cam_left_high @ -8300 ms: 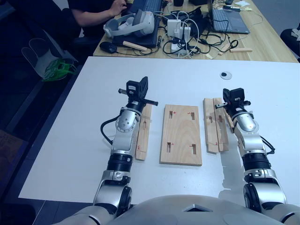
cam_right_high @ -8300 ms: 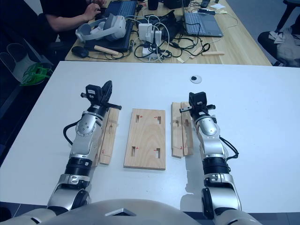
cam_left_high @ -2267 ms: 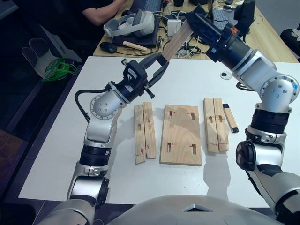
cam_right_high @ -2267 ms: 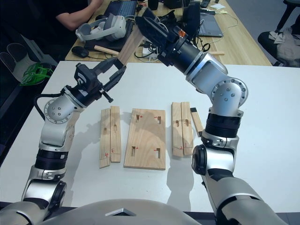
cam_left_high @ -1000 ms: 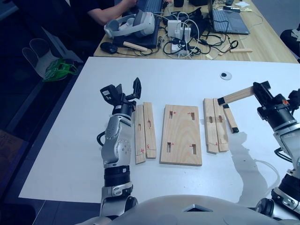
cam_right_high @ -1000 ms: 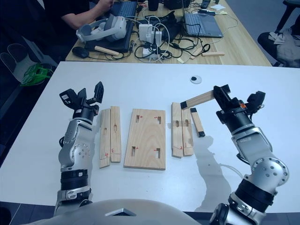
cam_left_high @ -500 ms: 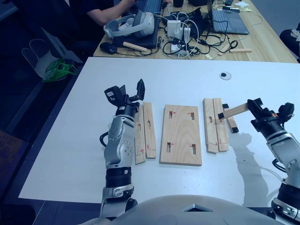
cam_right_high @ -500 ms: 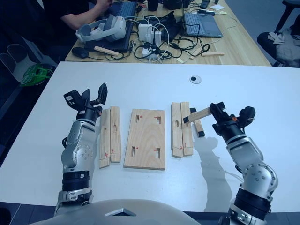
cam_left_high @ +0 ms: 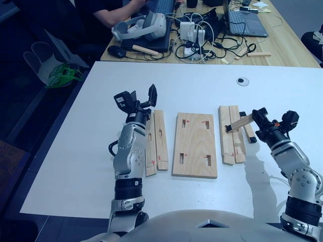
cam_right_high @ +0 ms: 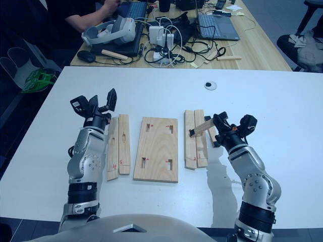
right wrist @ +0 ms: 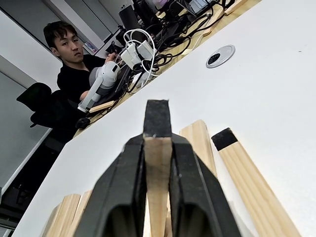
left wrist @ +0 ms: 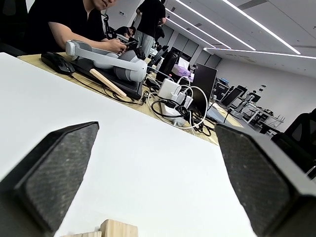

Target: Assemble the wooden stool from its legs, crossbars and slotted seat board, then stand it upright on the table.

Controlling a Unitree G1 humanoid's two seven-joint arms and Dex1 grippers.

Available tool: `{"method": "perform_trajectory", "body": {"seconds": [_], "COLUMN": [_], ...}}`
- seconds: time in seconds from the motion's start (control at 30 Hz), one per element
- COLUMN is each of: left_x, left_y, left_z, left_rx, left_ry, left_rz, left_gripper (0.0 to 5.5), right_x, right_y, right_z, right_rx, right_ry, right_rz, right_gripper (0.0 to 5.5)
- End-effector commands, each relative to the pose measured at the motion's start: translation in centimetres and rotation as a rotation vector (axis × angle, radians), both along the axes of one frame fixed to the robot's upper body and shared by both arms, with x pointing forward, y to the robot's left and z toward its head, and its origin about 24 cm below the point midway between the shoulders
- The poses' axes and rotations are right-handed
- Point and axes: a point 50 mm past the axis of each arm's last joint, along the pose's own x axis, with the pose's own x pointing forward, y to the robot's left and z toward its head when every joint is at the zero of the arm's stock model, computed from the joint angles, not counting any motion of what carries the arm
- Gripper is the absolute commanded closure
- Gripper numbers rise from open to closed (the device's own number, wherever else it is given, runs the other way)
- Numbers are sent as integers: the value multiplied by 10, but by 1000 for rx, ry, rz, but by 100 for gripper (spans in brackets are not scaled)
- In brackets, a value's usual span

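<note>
Crossbar slants over the right-hand legs in your head view, dark tip low toward the seat board, right fingers clamped on it. Left wrist: left fingers spread wide, empty, above the surface. Right wrist: crossbar points straight away between the clamped pair.

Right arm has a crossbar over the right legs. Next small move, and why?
Probably lower the right gripper a little and guide the crossbar's black-capped lower end into the slotted right leg pair. The jaws are shut on the crossbar, which hangs tilted with that end over those legs. The left gripper hovers open by the left legs.
</note>
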Motion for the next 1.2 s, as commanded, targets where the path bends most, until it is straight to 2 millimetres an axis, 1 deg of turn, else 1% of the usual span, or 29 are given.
{"method": "perform_trajectory", "body": {"seconds": [0.03, 0.3, 0.37, 0.4, 0.43, 0.53, 0.63, 0.7, 0.8, 0.97, 1.07, 1.2], "left_x": [3, 3, 3, 3, 3, 5, 6, 6, 7, 9, 10, 12], "left_y": [-10, -12, -12, -12, -12, -13, -14, -12, -11, -9, -9, -9], "left_z": [2, 0, 0, 0, 0, 1, 1, 1, 0, 0, 0, 0], "left_rx": [-36, -41, -41, -41, -41, -41, -38, -34, -23, -9, -2, -3], "left_ry": [-8, -8, -8, -8, -9, -10, -9, -7, -2, 2, 5, 7], "left_rz": [-4, -6, -9, -10, -10, -14, -24, -27, -31, -40, -43, -50], "left_gripper": [116, 116, 116, 116, 116, 116, 116, 116, 116, 116, 116, 116], "right_x": [6, 5, 6, 8, 10, 12, 10, 10, 19, 41, 50, 51], "right_y": [1, -2, 1, 5, 11, 31, 40, 44, 57, 90, 103, 103], "right_z": [-1, -11, -12, -12, -10, -9, -21, -26, -24, -33, -48, -56], "right_rx": [-37, -152, -228, -276, -343, -476, -557, -586, -617, -613, -587, -600], "right_ry": [15, 79, 107, 116, 119, 116, 158, 175, 108, 59, 148, 234], "right_rz": [-34, -46, -21, -1, 37, 145, 187, 196, 197, 167, 157, 158], "right_gripper": [511, 511, 511, 511, 511, 511, 511, 511, 511, 511, 511, 511]}}
